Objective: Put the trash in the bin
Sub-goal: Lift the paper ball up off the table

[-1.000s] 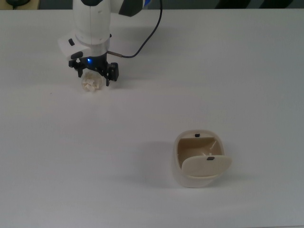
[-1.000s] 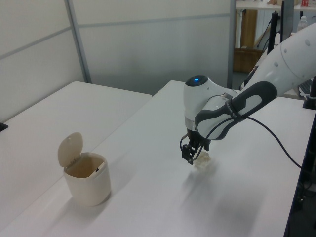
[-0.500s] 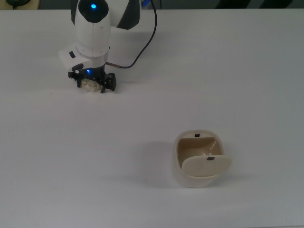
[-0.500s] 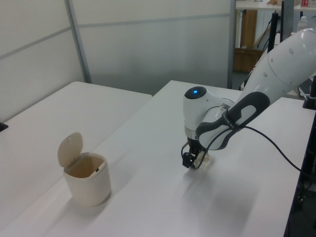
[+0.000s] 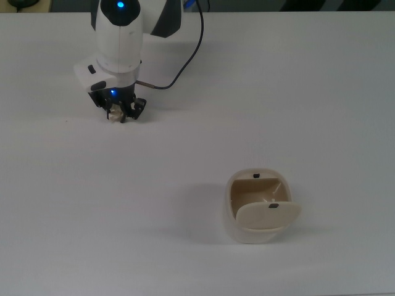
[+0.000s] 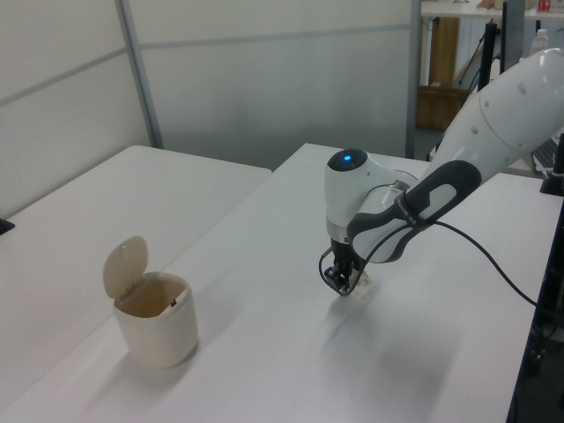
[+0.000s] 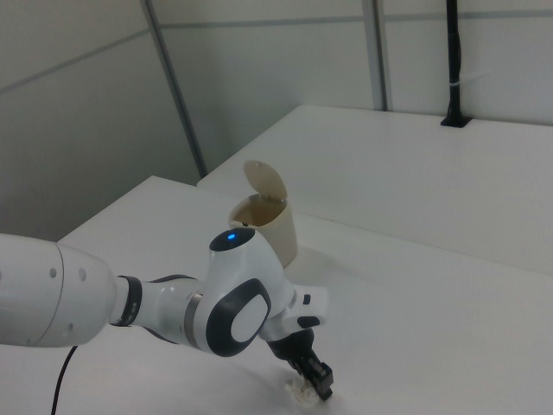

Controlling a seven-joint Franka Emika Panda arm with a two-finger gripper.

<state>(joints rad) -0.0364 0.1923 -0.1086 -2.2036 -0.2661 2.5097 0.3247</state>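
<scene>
The black two-finger end effector [image 5: 119, 111] is down on the white worktop [image 5: 197, 154] with its fingers drawn in around the small, wrinkly off-white wad of paper trash [image 5: 115, 115]; from the top view only a sliver of the wad peeks out between them, so I'd call it gripping the trash. The left view agrees: the end effector [image 6: 341, 280] sits low, nearly touching the worktop [image 6: 264, 335], with the paper [image 6: 356, 284] tucked against it. In the right view the end effector [image 7: 313, 377] slants down to the right and a bit of pale trash [image 7: 302, 396] shows beneath it. That low, downward pose makes sense, since a loose wad lying flat has to be pinched from above.

Compared with a second ago, the end effector has dropped from hovering over the wad, which was plainly visible then, and the fingers have come together; half a second ago they still sat wider around it.

Further out, the white wrist with its blue light [image 5: 121, 5] stands directly over the grasp. The small cream-beige plastic bin with rounded sides [image 5: 256, 209] sits well apart, toward the top view's lower right, its swing flap [image 5: 268, 214] tipped open. The trash is not yet in it; lift and carry look to be next.
</scene>
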